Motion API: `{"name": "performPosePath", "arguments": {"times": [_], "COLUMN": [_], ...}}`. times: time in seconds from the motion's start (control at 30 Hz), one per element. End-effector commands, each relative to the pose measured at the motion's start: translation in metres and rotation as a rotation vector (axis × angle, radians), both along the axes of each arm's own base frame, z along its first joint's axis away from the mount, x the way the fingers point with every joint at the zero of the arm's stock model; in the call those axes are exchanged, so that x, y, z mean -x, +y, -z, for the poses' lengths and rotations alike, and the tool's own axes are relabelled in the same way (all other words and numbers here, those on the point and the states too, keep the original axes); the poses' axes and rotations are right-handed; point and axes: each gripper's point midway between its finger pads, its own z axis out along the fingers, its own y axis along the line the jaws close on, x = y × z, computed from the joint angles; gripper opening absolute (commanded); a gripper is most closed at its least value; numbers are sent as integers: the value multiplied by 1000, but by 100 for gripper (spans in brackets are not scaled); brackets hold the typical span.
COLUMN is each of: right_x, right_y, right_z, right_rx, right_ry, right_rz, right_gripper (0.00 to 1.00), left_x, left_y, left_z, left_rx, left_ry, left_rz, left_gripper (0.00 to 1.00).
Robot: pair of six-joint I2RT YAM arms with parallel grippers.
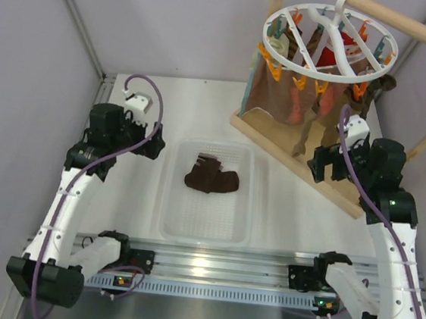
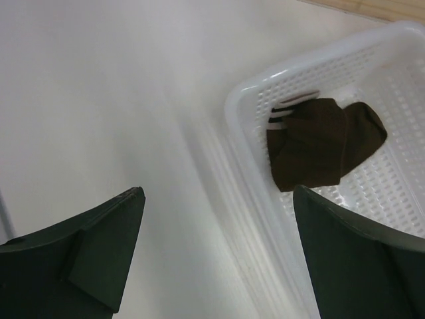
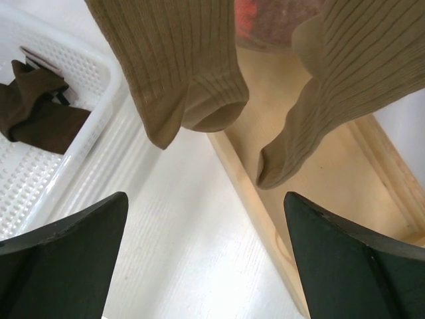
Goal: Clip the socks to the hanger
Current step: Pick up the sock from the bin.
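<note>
white table [image 1: 204, 101], socks [image 1: 211, 178] in basket [image 1: 169, 201], left pincer [image 2: 216, 212], right pincer [image 3: 206, 209] (both spread)

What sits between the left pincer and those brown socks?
From the left pincer to the socks: bare white tabletop, then the plastic basket's near wall. The left wrist view shows it.

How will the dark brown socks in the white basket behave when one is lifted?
The socks lie crumpled, so they are probably floppy and would hang limp from a pinch. They look small and thin, so likely very light. Because they overlap in the basket, lifting one may drag the other along.
</note>
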Motion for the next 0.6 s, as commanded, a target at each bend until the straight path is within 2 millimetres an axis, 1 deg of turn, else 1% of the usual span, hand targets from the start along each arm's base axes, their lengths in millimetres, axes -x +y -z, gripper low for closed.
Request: {"name": "performPosePath", "arguments": {"times": [0.0,0.07,0.1,0.13,0.17,0.23,0.27,0.3,0.33,0.37,0.4,0.43,0.47,0.53,0.57], "right_x": [6,5,5,4,3,1,0,0,-1,-1,-2,-1,-1,0,0], "right_y": [8,9,10,10,9,9,8,8,8,7,6,7,6,6,6], "right_z": [10,14,17,18,18,17,18,16,17,15,13,13,13,12,13], "right_rx": [-57,-60,-58,-57,-54,-50,-46,-45,-43,-41,-37,-37,-34,-31,-29], "right_ry": [43,56,67,72,73,72,74,74,79,77,72,77,79,80,84], "right_rz": [-24,-29,-31,-32,-30,-30,-27,-28,-29,-27,-23,-27,-27,-25,-25], "right_gripper": [100,100,100,100,100,100,100,100,100,100,100,100,100,100,100], "left_x": [-2,1,3,3,5,7,9,2,0,-7,-13,-20,-30,-40,-43], "left_y": [-59,-84,-103,-111,-129,-148,-165,-169,-174,-181,-183,-181,-181,-180,-184], "left_z": [-6,5,15,19,29,39,48,52,58,71,77,81,91,100,107], "left_rx": [-34,-95,-100,-101,-126,-176,-201,-218,-214,-228,-229,-224,-244,-241,-245], "left_ry": [-49,-53,-28,-20,-1,3,20,16,40,76,93,115,135,157,172], "left_rz": [232,310,369,388,435,501,533,511,491,476,446,384,337,264,252], "left_gripper": [98,98,98,98,98,95,91,88,84,79,73,72,71,71,71]}}
